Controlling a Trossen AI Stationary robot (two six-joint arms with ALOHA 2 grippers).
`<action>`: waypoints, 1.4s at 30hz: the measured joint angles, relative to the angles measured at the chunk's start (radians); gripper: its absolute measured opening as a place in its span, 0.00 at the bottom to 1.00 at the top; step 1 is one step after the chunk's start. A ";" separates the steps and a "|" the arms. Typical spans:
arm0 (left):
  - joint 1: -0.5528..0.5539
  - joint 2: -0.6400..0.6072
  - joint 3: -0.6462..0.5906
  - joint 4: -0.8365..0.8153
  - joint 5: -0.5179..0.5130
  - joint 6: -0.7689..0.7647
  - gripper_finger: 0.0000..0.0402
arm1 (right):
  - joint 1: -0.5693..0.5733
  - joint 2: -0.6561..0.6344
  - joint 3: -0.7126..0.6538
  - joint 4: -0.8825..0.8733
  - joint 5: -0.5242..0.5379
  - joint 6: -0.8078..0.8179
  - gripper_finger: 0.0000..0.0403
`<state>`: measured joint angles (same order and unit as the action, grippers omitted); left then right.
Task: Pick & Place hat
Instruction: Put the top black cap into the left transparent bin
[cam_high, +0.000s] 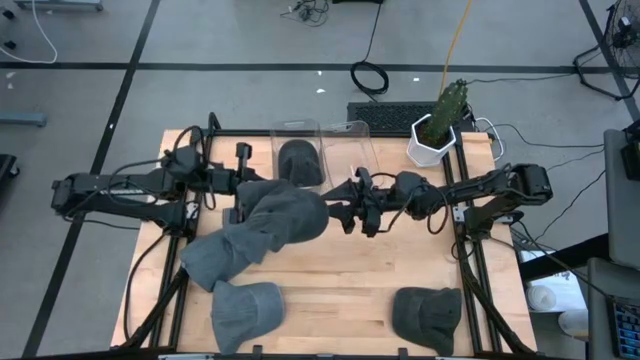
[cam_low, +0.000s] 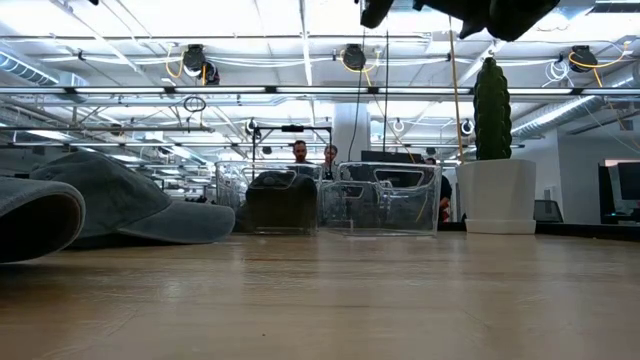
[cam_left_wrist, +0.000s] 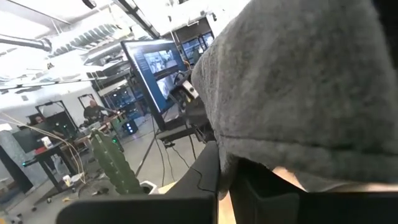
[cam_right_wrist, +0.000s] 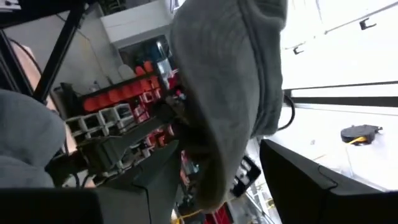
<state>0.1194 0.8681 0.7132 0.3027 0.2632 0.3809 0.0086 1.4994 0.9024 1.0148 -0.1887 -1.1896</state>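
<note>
A: The left gripper (cam_high: 243, 200) is clamped on the grey hat (cam_high: 285, 215), lifted mid-table.

B: And the right gripper (cam_high: 342, 208)? Its fingers (cam_right_wrist: 298, 180) straddle the brim, parted, not pinching.

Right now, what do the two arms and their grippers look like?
Both are black, jointed and slender, with loose black cables looping along them. The left arm and right arm mirror each other. The left gripper and right gripper have flat, angular matte-black fingers; no markings are legible.

Wooden table (cam_high: 340, 285): two caps (cam_high: 246, 312) (cam_high: 426, 314) (front edge), two bins (cam_high: 345, 150), potted cactus (cam_high: 438, 125).
</note>
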 joint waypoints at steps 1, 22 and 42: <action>0.000 0.007 0.000 0.003 0.001 0.000 0.03 | 0.002 0.000 0.000 0.007 0.000 0.000 0.51; 0.002 0.099 0.001 0.115 0.070 -0.062 0.03 | 0.007 0.007 0.001 0.031 -0.090 0.083 0.11; 0.022 0.005 0.000 0.059 -0.505 -0.128 0.36 | -0.028 -0.052 0.006 -0.199 0.377 0.067 0.00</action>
<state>0.1410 0.8730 0.7130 0.3617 -0.2417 0.2531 -0.0196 1.4469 0.9081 0.8154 0.1883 -1.1222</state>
